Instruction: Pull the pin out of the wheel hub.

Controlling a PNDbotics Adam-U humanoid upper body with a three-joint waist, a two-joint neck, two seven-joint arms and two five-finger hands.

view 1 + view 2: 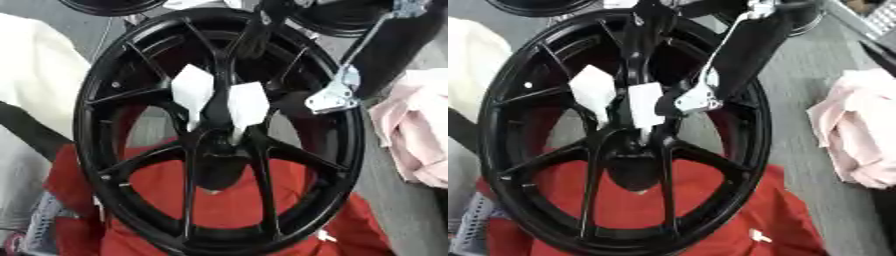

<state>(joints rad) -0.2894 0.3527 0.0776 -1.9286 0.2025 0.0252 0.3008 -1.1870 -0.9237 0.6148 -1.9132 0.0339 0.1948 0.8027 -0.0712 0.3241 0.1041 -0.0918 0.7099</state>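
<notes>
My right hand (229,107): reaches down from the upper right over the wheel's centre; its white-tipped fingers (192,90) point down either side of the hub; whether they have the pin between them I cannot tell
My right arm (394,45): black, with a silver joint (337,95) just right of the hub
Wheel hub (214,150): centre of a black spoked wheel (105,90), directly under my fingertips
Under the wheel: red cloth (223,200)
Right of the wheel: pink cloth (416,135), apart from the rim
Left: white fabric (31,85)
</notes>
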